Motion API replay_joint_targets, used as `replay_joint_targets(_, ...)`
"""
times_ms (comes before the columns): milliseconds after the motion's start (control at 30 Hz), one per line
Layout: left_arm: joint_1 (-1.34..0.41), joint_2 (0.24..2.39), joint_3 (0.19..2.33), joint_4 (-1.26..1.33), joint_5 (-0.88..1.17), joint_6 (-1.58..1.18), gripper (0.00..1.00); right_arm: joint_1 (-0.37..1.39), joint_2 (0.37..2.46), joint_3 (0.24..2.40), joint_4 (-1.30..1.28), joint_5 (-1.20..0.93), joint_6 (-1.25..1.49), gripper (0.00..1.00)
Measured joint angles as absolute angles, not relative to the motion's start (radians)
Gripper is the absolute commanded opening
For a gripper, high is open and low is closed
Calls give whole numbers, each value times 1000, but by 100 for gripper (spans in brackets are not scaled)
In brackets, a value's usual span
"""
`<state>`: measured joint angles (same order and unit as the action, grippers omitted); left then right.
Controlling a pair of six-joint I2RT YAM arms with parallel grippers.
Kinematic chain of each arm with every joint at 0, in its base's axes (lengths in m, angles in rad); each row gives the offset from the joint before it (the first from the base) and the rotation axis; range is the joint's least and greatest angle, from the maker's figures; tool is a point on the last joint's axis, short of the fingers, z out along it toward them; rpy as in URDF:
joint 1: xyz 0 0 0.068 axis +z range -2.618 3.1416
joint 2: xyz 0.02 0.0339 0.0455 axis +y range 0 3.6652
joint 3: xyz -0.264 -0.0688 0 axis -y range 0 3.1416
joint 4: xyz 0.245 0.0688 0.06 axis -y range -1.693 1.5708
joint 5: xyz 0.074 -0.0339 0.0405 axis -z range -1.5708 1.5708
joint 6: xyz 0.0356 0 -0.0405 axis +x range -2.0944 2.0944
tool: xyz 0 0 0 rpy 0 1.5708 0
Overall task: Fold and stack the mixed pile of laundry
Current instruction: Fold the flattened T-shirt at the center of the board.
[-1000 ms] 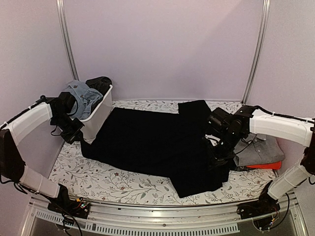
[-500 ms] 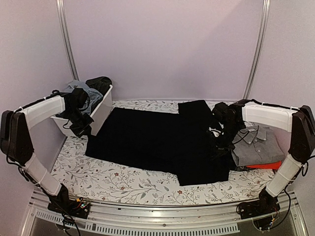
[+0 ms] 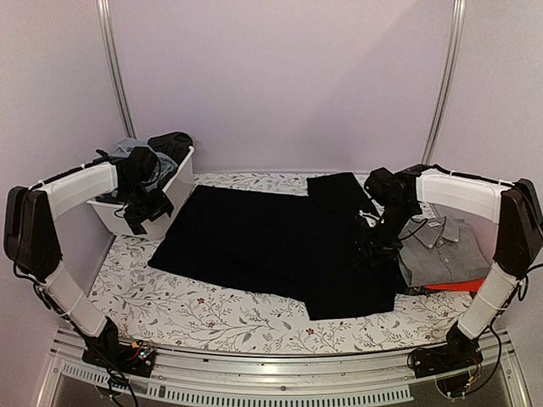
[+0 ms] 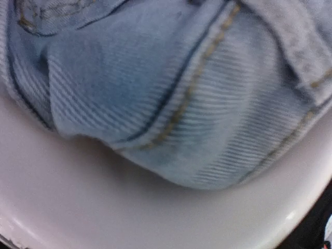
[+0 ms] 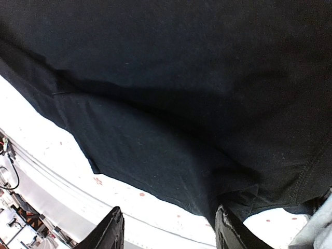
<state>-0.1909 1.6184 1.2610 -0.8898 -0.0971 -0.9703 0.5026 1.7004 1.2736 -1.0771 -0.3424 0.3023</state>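
A large black garment (image 3: 271, 246) lies spread across the middle of the table, part of the mixed laundry pile. At its right edge my right gripper (image 3: 373, 244) hovers; in the right wrist view this gripper (image 5: 168, 233) is open, its fingers (image 5: 111, 231) apart with nothing between them and the black garment (image 5: 181, 104) just beyond. My left gripper (image 3: 144, 206) is at the rim of the white tub (image 3: 174, 193). Its fingers do not show in the left wrist view, which is filled by blue denim (image 4: 166, 88) above the tub's rim (image 4: 129, 207).
A folded grey collared shirt (image 3: 441, 250) rests on red cloth (image 3: 456, 286) at the right edge of the table. The tub holds denim (image 3: 136, 157) and a black piece (image 3: 174, 142). Flowered tablecloth (image 3: 195, 309) shows along the front.
Both arms have moved away from the black garment's ends, which now lies flatter. The left gripper went from the garment's left edge up to the tub; the right gripper opened and drew back.
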Motion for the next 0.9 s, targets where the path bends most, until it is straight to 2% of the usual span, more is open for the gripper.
replay_joint_targets(133, -229, 1572, 1256, -828, -94, -811, 95, 503, 1618, 1251, -1060, -376, 313, 62)
replay_joint_targets(200, -264, 1510, 1214, -748, -27, -710, 99, 505, 1548, 1209, -1048, -407, 326, 61)
replay_joint_targets(333, -370, 1423, 1127, -600, 140, -553, 99, 543, 1450, 1129, -1041, -456, 361, 58)
replay_joint_targets(467, -531, 1397, 1013, -418, 283, -437, 95, 636, 1431, 1030, -995, -505, 432, 57)
replay_joint_targets(600, -733, 1385, 905, -252, 348, -323, 88, 740, 1426, 945, -941, -512, 501, 55)
replay_joint_targets(733, -854, 1391, 840, -131, 408, -223, 80, 826, 1426, 900, -879, -506, 567, 53)
replay_joint_targets(900, -989, 1482, 838, -1, 406, -56, 69, 819, 1405, 846, -819, -480, 671, 51)
